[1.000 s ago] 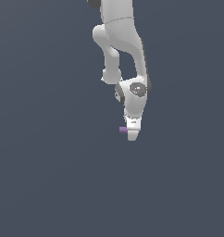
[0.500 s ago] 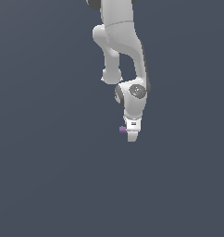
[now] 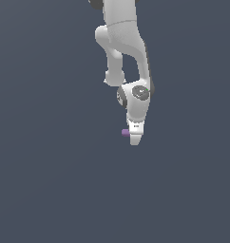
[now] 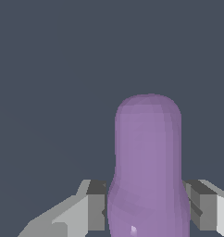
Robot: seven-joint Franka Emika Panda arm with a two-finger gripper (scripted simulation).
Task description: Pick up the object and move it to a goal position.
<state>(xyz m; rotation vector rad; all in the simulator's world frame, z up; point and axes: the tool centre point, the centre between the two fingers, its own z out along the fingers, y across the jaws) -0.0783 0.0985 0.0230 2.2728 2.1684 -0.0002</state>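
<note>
Wrist view shows the purple rod (image 4: 148, 166) filling the gap between the tool's (image 4: 148, 210) two grey pads (image 4: 96, 206), which press its sides, so I judge the tool clenched on the rod; to do this step well I would hold that squeeze steady and carry smoothly, without jerks that could let it slip. From the exterior view the rod (image 3: 125, 132) pokes out of the tool (image 3: 135, 137) toward that view's left, at the arm's (image 3: 124, 42) low end.
</note>
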